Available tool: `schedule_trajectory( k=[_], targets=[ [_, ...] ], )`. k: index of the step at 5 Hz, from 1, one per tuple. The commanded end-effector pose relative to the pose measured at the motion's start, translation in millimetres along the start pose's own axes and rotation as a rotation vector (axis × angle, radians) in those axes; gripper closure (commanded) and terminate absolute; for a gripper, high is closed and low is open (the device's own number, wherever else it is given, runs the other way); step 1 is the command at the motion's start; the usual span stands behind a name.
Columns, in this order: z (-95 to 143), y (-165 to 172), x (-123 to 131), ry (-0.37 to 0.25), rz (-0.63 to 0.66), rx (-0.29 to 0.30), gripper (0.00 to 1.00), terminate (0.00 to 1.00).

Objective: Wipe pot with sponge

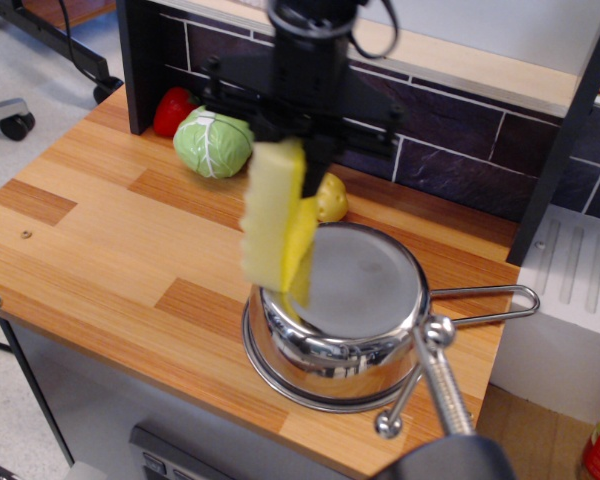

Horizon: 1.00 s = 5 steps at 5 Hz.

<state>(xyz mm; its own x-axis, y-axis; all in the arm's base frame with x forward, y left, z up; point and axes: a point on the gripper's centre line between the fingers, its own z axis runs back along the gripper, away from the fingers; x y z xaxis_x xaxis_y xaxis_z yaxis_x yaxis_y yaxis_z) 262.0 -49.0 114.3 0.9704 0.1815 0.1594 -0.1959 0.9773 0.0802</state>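
The pot is a shiny steel saucepan standing upside down at the right front of the wooden table, its wire-loop handle pointing right. My black gripper is shut on the top of the sponge, a thick yellow foam block with a paler face towards the left. The sponge hangs upright, and its lower end is at the pot's left edge, over the flat base. I cannot tell whether it touches the metal.
A small yellow potato lies just behind the pot, partly hidden by the sponge. A green cabbage and a red vegetable sit at the back left by a dark tiled wall. A metal clamp stands at the front right.
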Motion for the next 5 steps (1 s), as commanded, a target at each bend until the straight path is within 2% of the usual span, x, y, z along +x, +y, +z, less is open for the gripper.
schedule_trajectory(
  k=[1, 2, 4, 5],
  targets=[
    [-10, -17, -4, -0.023, 0.007, 0.035, 1.0, 0.0],
    [-2, -33, -9, 0.004, 0.02, 0.025, 1.0, 0.0],
    [25, -67, -14, 0.057, 0.063, -0.062, 1.0, 0.0],
    [30, -82, -13, 0.062, 0.074, -0.087, 1.0, 1.0]
  ],
)
